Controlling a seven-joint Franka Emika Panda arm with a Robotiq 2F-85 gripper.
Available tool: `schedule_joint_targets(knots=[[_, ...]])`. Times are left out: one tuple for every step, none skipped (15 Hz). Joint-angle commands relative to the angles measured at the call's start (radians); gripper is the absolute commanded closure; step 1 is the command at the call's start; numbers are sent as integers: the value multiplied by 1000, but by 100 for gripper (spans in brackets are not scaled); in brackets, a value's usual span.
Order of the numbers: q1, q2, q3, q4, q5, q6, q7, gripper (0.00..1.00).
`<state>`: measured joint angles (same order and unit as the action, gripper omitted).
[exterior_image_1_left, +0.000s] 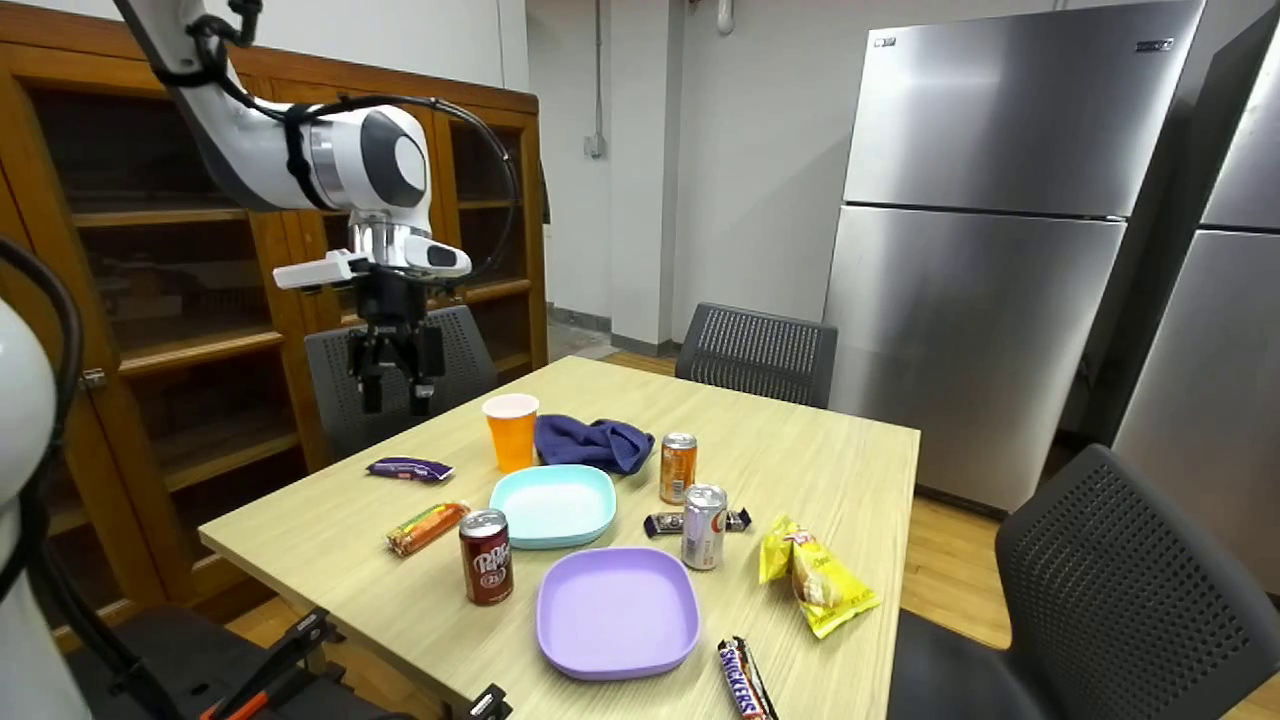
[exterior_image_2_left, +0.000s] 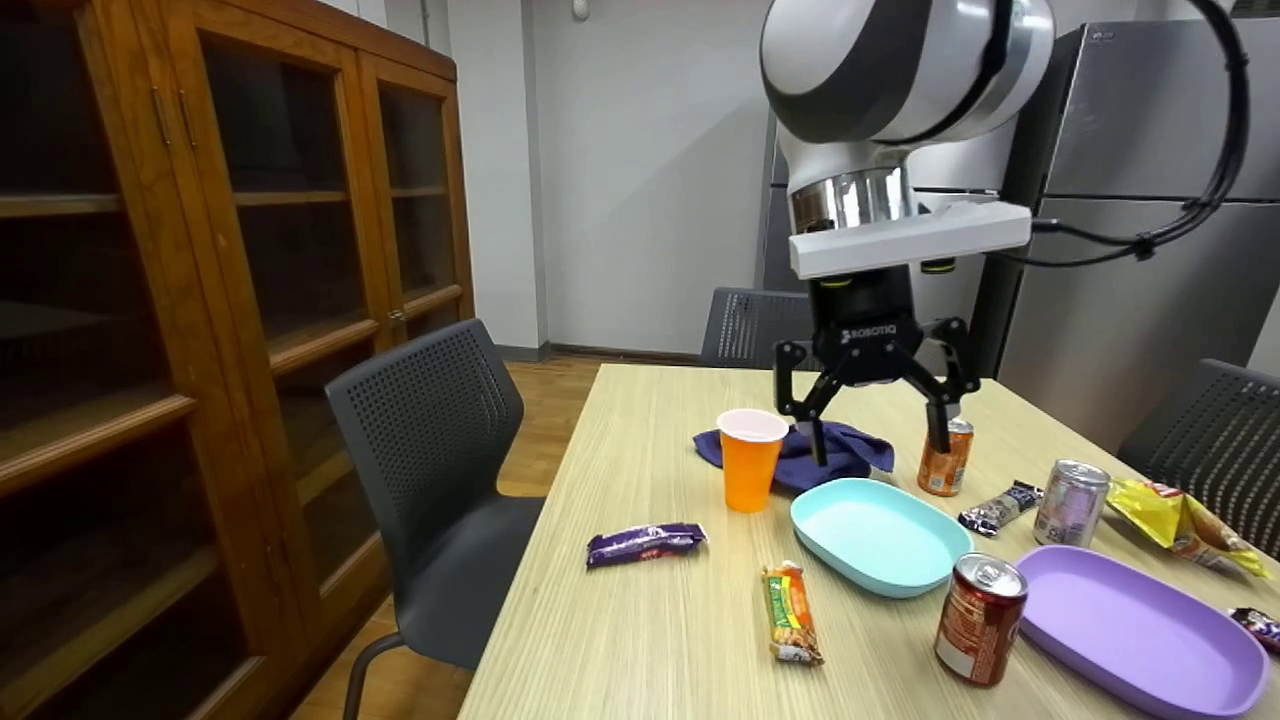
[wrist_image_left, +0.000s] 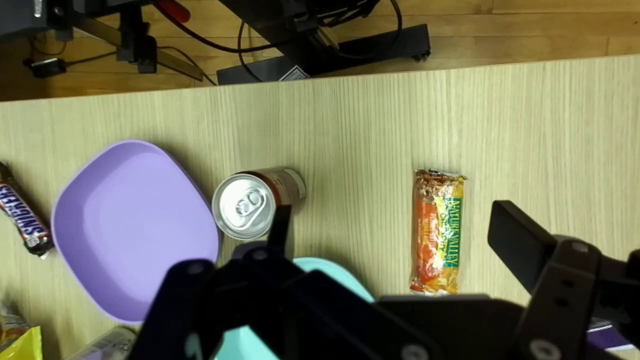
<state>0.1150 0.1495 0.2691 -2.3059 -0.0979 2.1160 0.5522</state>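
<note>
The gripper (exterior_image_2_left: 880, 450), black fingers (exterior_image_2_left: 938, 428) spread wide, hangs above the wood-grained table (wrist_image_left: 350, 130); a crinkly, oblong granola bar (wrist_image_left: 436, 232) lies inward from its edge.

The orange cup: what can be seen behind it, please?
In an exterior view, a navy cloth shows behind the cup, on both sides. The stretch between is covered by the cup from there. Anything under the cloth is hidden too.

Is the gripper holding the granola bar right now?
No: in an exterior view the gripper hangs open, and the granola bar lies on the table, untouched by it.
</note>
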Motion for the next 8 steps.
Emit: schedule_joint_targets(knots=[[85,152,-50,156,-25,-56,31,0],[104,179,-61,183,-21,-66,26,0],[120,199,-72,205,-18,-75,22,0],[134,213,-82,224,-14,-96,12,0],[129,169,-89,150,6,-25,-9,0],[140,189,-95,171,6,-38,-8,0],[146,201,-98,186,6,-47,-8,0],[149,208,-100,194,6,-50,-8,0]])
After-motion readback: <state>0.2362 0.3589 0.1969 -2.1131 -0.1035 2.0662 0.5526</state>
